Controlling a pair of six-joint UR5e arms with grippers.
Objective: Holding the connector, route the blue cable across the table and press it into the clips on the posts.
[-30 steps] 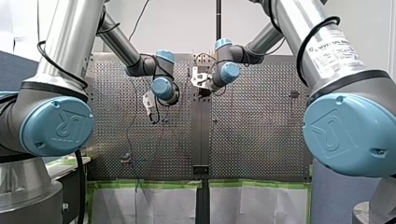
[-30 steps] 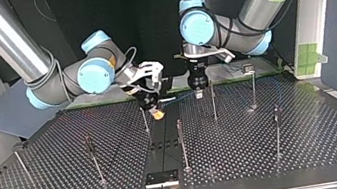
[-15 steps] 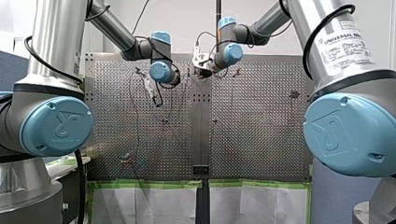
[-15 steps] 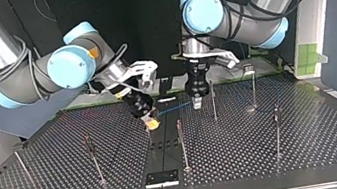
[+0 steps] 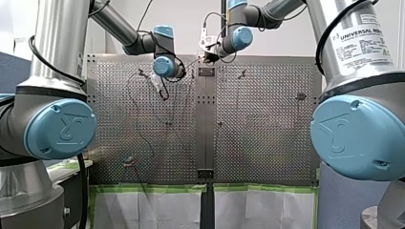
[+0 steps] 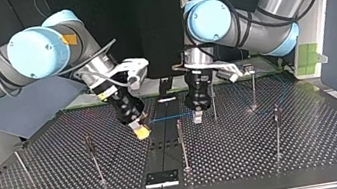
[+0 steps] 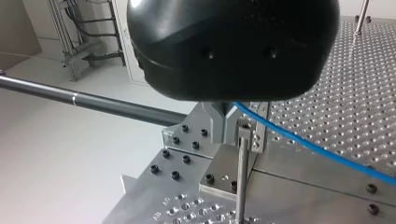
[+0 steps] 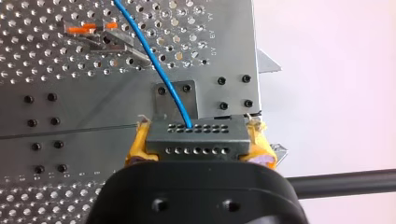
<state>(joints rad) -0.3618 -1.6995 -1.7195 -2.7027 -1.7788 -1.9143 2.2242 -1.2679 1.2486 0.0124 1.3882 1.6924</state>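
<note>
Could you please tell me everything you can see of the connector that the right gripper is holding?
The connector is a small grey rectangular block with two rows of little round holes across its face. It sits level, clamped at its two ends between the yellow pads of my right gripper, over the perforated table. The blue cable enters one hole in the row farther from the gripper and runs away across the table.

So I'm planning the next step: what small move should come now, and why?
The right gripper clamps the connector, the cable runs taut to the left gripper, and the clip on the post between them sits just by that span. So probably nudge both so the cable presses into that clip.
</note>
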